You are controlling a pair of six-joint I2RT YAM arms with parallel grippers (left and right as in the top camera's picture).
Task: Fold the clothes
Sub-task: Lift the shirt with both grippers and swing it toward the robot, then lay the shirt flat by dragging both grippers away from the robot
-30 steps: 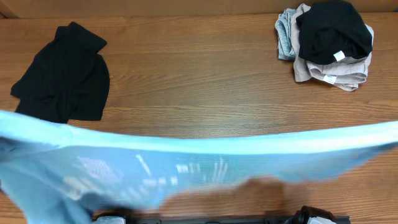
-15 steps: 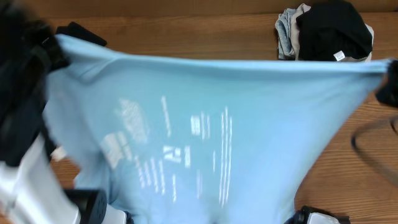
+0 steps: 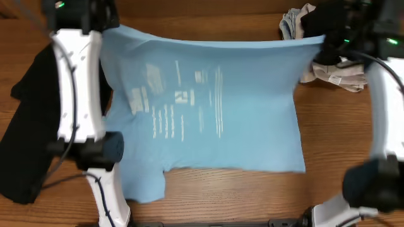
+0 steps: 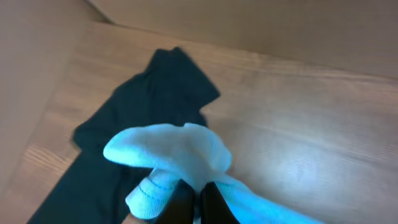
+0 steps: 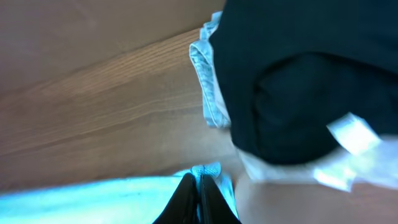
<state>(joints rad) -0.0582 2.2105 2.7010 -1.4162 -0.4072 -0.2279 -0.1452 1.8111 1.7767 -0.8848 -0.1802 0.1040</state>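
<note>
Shifting light blue T-shirt (image 3: pixel 208 107) from lower edge to frame centre, spreading wide. Clamping its top corners in left gripper (image 4: pixel 198 196), right gripper (image 5: pixel 199 190).

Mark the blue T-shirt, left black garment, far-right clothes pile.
light blue T-shirt (image 3: pixel 240 151): overhead view, plain cloth, lower middle
black garment (image 3: pixel 28 139): overhead view, its middle
clothes pile (image 5: pixel 298 74): right wrist view, black top piece
</note>
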